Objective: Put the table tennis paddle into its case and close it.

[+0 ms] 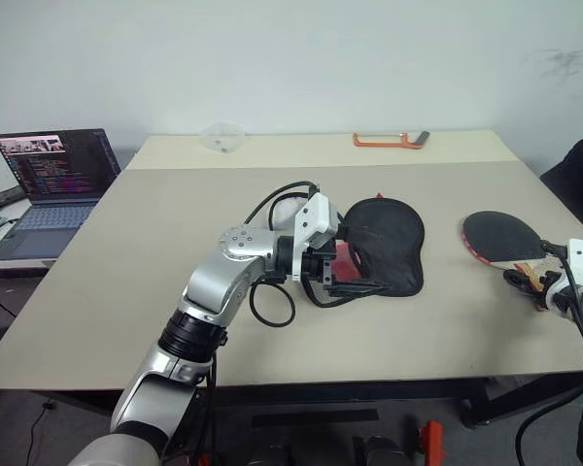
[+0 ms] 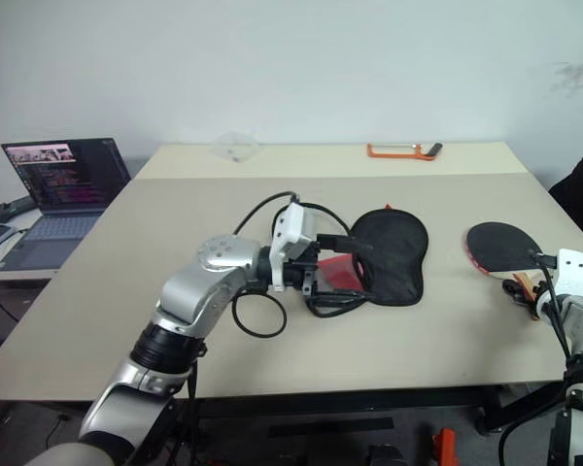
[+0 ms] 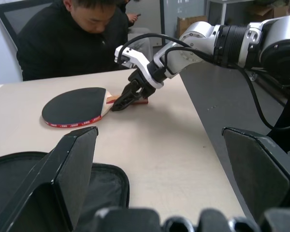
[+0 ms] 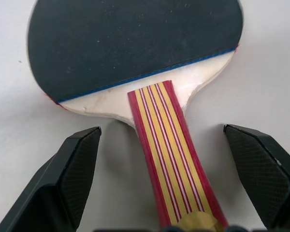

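One table tennis paddle (image 1: pixel 501 236), one case (image 1: pixel 389 243), one laptop (image 1: pixel 53 184) and two people.

Bare table (image 1: pixel 155 282) lies open either side of the paddle handle (image 4: pixel 171 164) — right gripper (image 4: pixel 169 140) straddling it; the case (image 1: pixel 389 243) sits beneath the left gripper (image 1: pixel 355 262) — bare tabletop beyond.

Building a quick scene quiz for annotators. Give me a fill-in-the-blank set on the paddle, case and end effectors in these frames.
1. The table tennis paddle lies flat on the table with its ____ rubber face up.
2. The right end effector is open, one finger on each side of the paddle's ____.
3. The left end effector is open at the ____.
4. At the table's far edge lies an ____ tool.

Missing words: black; handle; case; orange
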Action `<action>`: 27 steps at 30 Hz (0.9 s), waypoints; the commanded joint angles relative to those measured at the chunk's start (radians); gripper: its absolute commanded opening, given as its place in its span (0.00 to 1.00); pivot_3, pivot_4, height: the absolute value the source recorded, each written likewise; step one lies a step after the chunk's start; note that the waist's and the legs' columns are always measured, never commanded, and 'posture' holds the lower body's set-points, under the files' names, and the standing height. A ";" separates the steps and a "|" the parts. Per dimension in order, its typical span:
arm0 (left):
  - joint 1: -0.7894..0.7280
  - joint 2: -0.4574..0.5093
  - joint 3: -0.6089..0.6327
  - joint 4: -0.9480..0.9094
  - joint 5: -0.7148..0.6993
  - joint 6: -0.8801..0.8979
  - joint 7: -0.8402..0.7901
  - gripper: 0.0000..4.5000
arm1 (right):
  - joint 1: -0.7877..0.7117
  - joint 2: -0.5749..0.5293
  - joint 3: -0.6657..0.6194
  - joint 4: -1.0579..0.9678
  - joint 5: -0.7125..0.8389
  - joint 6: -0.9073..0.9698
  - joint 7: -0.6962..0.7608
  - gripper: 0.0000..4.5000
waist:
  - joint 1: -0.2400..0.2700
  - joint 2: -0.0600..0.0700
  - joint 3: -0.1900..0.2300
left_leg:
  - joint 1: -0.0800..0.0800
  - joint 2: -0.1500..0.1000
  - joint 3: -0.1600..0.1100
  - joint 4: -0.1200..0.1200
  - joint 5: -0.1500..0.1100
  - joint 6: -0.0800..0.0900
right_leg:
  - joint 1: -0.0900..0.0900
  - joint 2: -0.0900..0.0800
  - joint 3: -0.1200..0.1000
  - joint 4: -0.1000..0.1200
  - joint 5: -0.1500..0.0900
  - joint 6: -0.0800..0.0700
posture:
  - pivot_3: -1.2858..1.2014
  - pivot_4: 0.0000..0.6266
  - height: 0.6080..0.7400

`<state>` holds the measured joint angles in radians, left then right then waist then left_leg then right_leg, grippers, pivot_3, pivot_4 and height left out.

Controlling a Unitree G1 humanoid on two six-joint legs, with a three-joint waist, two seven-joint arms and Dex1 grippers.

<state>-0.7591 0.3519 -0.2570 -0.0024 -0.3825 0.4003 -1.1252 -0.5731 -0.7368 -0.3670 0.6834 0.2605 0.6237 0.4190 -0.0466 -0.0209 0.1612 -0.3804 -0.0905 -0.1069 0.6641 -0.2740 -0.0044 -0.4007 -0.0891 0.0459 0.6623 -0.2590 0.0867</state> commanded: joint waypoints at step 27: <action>0.116 0.198 0.170 0.025 0.027 -0.075 0.026 1.00 | -0.114 0.104 0.051 -0.470 0.064 0.195 -0.044 0.24 | 0.002 0.008 0.005 | -0.009 0.000 -0.002 -0.002 0.002 -0.003 | -0.009 -0.001 0.000 -0.004 0.003 0.002 | 0.52 0.24 1.00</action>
<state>-0.6402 0.5360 -0.1178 0.0572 -0.3361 0.3270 -1.1012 -0.6615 -0.6392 -0.2946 0.3053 0.2960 0.7859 0.3894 -0.0447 -0.0130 0.1661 -0.3916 -0.0908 -0.1095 0.6624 -0.2717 -0.0073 -0.4111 -0.0899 0.0454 0.6577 -0.2560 0.0884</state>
